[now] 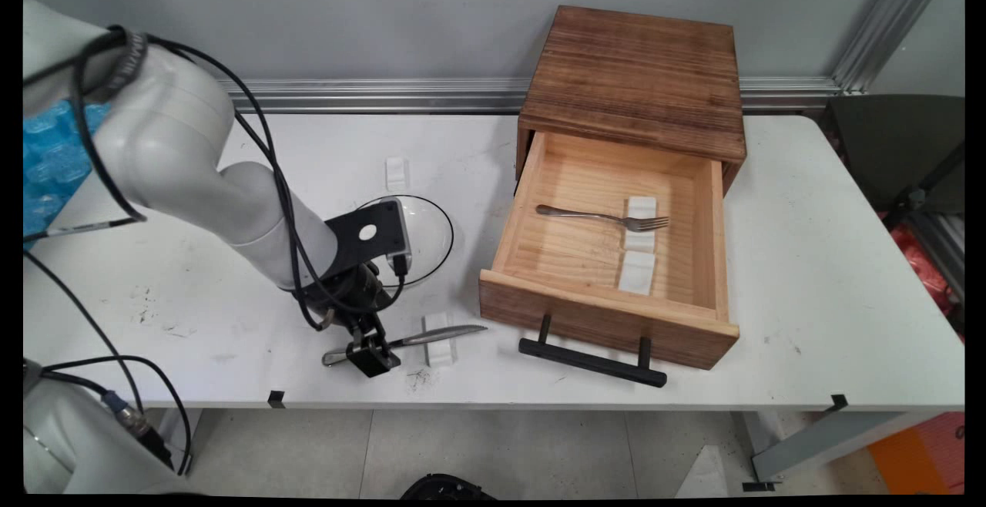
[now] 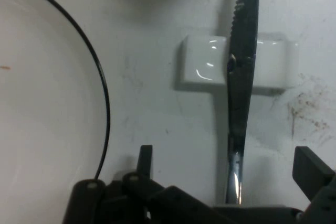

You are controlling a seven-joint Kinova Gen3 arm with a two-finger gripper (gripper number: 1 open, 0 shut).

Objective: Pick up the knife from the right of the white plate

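Hovering low over the table's (image 1: 693, 353) near edge, the gripper (image 1: 373, 353) stands with its fingers (image 2: 311, 170) apart on either side of the knife's (image 1: 431, 335) handle, not closed on it. The hand view shows this plainly: one finger sits left of the handle and one right, with bare table between each and the metal. It also shows the serrated blade lying across a small white rest (image 2: 207, 66). The main view shows what the hand view leaves out: the knife lies near the table's front, its blade pointing toward the open drawer (image 1: 608, 314) of a wooden box (image 1: 639, 75). In the drawer lies a fork (image 1: 601, 218), its tines on a second white rest (image 1: 641, 210), with a third (image 1: 638, 272) in front. A black-rimmed white plate (image 2: 42, 129) lies just behind the gripper, partly hidden by the arm.
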